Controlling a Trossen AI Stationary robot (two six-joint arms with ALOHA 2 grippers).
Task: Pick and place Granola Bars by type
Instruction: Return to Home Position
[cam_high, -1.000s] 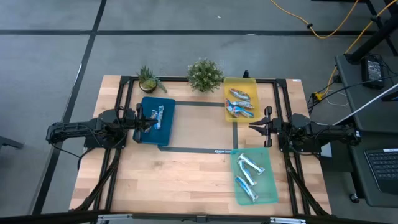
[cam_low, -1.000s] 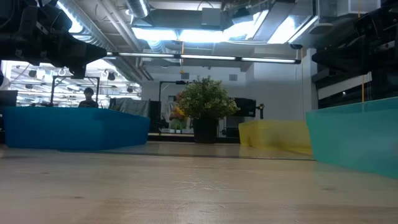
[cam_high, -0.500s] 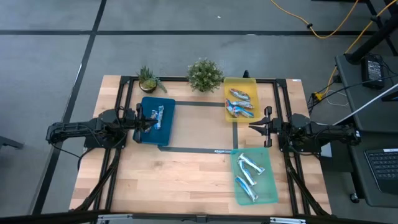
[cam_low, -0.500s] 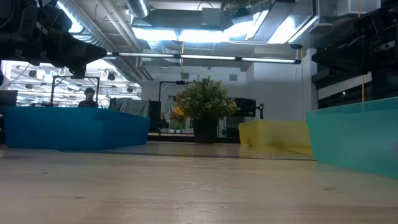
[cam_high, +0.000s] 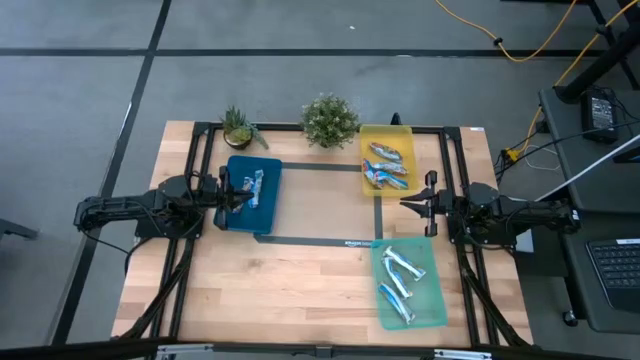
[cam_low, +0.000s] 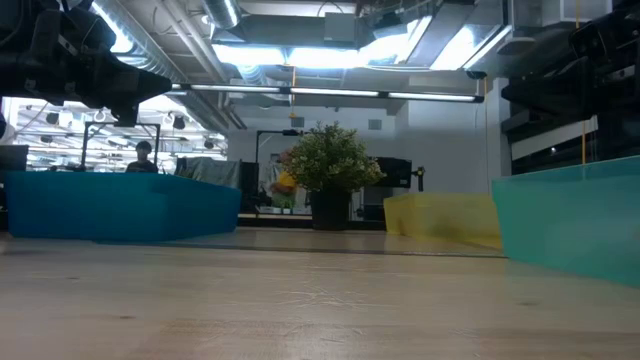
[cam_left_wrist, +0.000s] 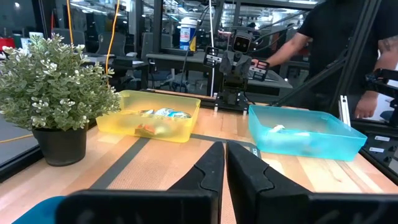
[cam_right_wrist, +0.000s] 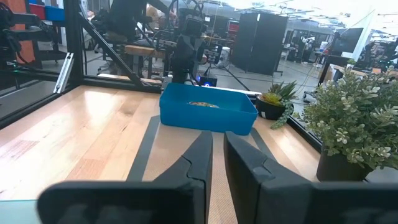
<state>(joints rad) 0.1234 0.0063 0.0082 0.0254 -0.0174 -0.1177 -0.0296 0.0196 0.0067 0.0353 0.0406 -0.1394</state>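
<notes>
Now my left gripper (cam_left_wrist: 224, 149) hangs with its jaws nearly closed on nothing, over the edge of the blue tray (cam_high: 264, 215). My right gripper (cam_right_wrist: 217, 138) is likewise pinched narrow and empty, between the yellow tray (cam_high: 386, 130) and the green tray (cam_high: 434, 300). The Granola Bars (cam_high: 386, 166) lie in all 3 trays, none loose on the table (cam_high: 300, 290). Sorting looks finished; I judge this the homing step, needing only both arms folded to rest.

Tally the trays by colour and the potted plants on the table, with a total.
Blue tray: 1
Yellow tray: 1
Green tray: 1
Potted plants: 2 (small plant, bushy plant)
Total: 5
</notes>
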